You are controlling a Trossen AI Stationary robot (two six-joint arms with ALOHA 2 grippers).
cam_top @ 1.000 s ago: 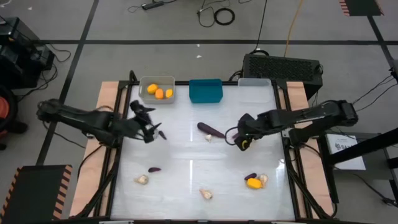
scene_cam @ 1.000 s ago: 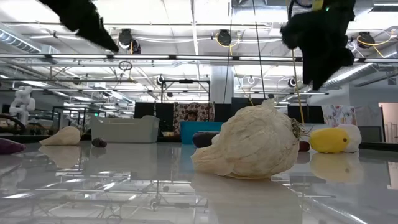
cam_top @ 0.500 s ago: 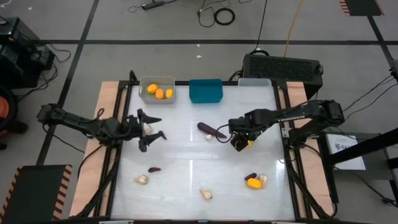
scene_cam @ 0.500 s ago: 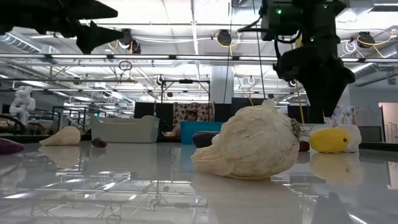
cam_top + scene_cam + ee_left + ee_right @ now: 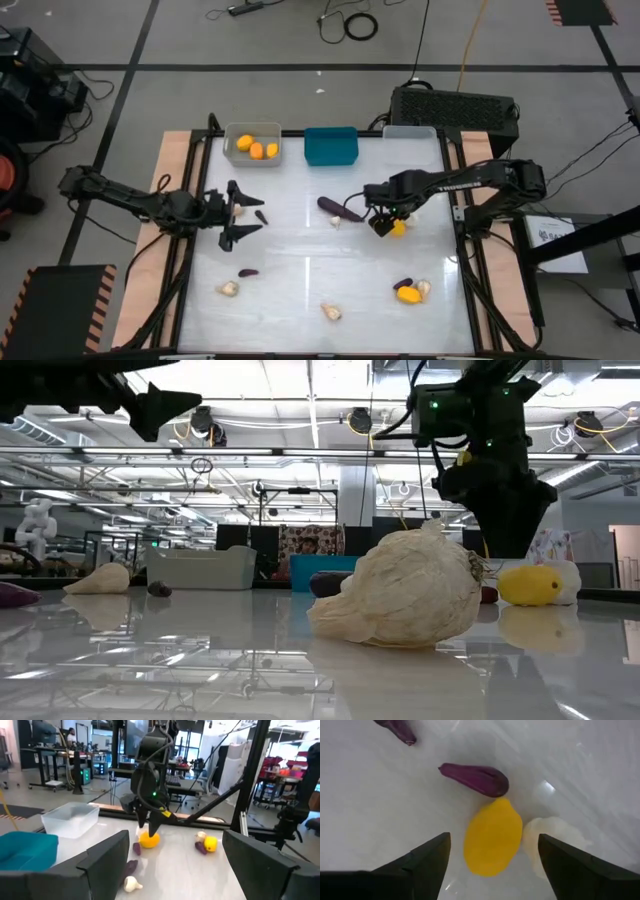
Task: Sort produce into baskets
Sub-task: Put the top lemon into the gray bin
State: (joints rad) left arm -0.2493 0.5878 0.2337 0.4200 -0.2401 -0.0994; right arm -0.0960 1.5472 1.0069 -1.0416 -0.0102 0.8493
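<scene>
My right gripper point(image 5: 383, 222) is open and points down just above a yellow fruit point(image 5: 492, 837) that lies on the table. Its fingers stand on either side of the fruit in the right wrist view, apart from it. An eggplant point(image 5: 475, 779) and a garlic bulb point(image 5: 552, 840) lie against the fruit. My left gripper point(image 5: 250, 213) is open, empty and raised at the table's left. A small dark purple piece point(image 5: 262, 215) lies on the table below its fingertips. The grey bin point(image 5: 252, 145) holds three yellow fruits. The teal bin point(image 5: 331, 146) and the translucent bin point(image 5: 410, 135) stand beside it.
A second group of yellow fruit point(image 5: 407, 295), eggplant and garlic lies near the front right. Another eggplant point(image 5: 330, 206) and garlic point(image 5: 335, 222) lie mid-table. Garlic bulbs point(image 5: 228, 288) point(image 5: 330, 312) and an eggplant point(image 5: 247, 272) lie near the front edge. A black box point(image 5: 455, 105) stands behind the table.
My right gripper has come down toward the yellow fruit and shifted a little toward the table's left. My left gripper has tipped from pointing downward to level and drawn a little toward the near edge.
</scene>
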